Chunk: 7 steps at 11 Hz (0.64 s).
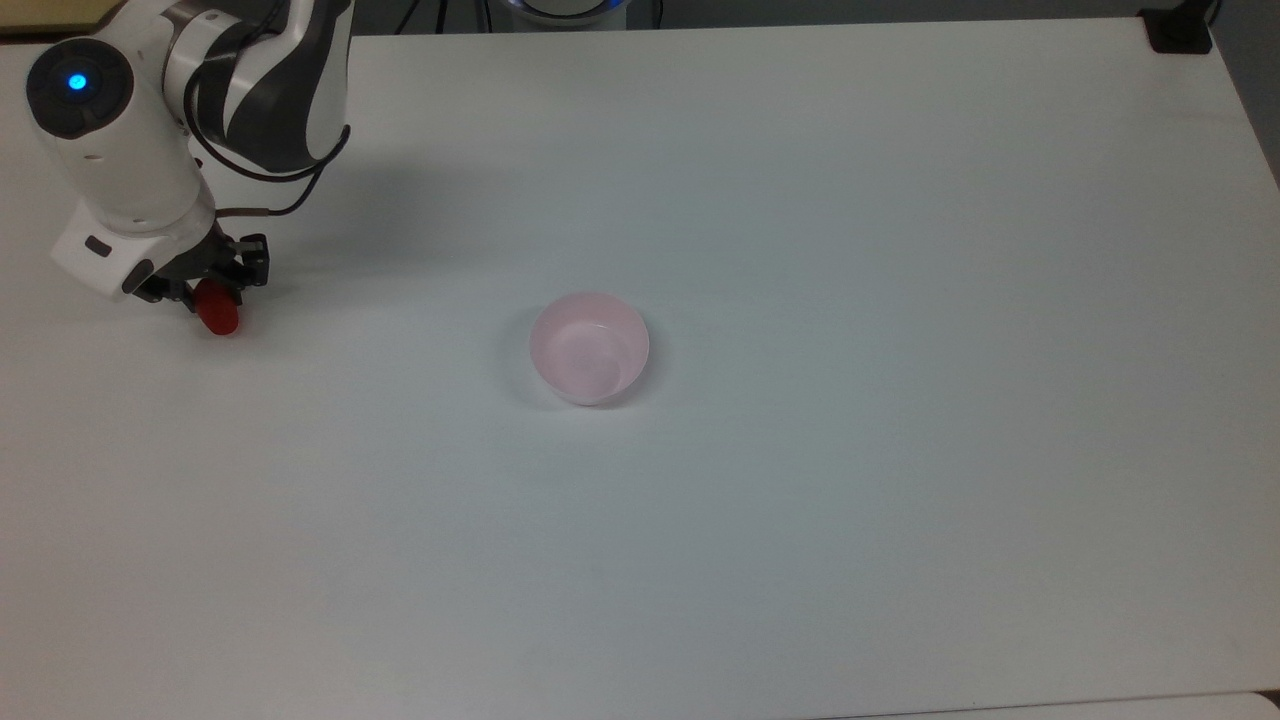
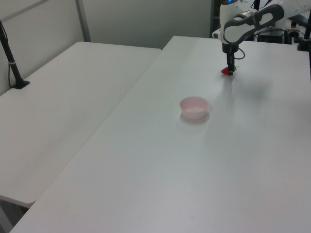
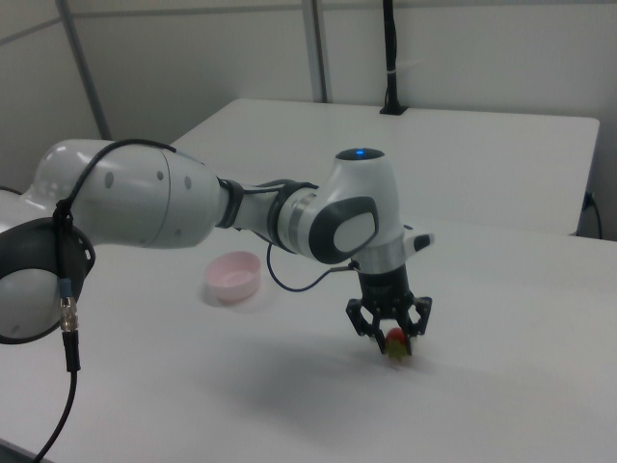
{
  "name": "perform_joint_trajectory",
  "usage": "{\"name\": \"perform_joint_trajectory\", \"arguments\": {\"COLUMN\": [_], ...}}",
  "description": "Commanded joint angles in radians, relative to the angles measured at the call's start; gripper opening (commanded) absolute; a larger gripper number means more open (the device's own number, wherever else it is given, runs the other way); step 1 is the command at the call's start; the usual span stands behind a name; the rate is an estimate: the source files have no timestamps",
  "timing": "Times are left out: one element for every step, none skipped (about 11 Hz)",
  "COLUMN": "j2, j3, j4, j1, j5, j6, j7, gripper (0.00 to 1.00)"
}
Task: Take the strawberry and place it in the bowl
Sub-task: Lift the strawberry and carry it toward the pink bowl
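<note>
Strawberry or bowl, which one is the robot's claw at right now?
The strawberry: the gripper sits right over it near the top view's left edge, while the pink bowl stands alone mid-table, well apart.

Matt white table (image 1: 800,550), translucent plastic bowl (image 1: 589,347)

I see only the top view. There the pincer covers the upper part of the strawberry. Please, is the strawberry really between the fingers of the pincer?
Observer: Yes. In the right view the strawberry sits between the two fingers of the pincer, and they look closed on it.
Operator: Is it off the table?
Observer: In the right view its low end is very close to the table. I cannot tell whether it touches.
Operator: How does the pincer stand?
Observer: In the left view it points straight down at the table, and the bowl stands apart from it, nearer to that camera.
</note>
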State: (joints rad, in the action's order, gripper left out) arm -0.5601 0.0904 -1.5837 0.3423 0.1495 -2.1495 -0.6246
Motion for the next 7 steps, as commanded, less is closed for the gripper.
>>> {"name": "perform_joint_trajectory", "arguments": {"j2": [0.071,0.086,0.106,0.126,0.143,0.150,0.152], "j3": [-0.012,-0.017,-0.024,-0.043,-0.072,-0.101,-0.128], "j4": [-0.015,-0.015,-0.016,-0.016,-0.015,-0.012,-0.012], "j1": [-0.075,-0.116,-0.161,-0.202,-0.244,-0.282,-0.316], "j5": [-0.001,-0.002,-0.002,-0.004,-0.004,-0.004,-0.004], "j6": [0.060,0.081,0.118,0.155,0.193,0.218,0.224], "j7": [0.107,0.146,0.187,0.228,0.280,0.340,0.395], "gripper": [0.43,0.43,0.43,0.43,0.43,0.43,0.43]}}
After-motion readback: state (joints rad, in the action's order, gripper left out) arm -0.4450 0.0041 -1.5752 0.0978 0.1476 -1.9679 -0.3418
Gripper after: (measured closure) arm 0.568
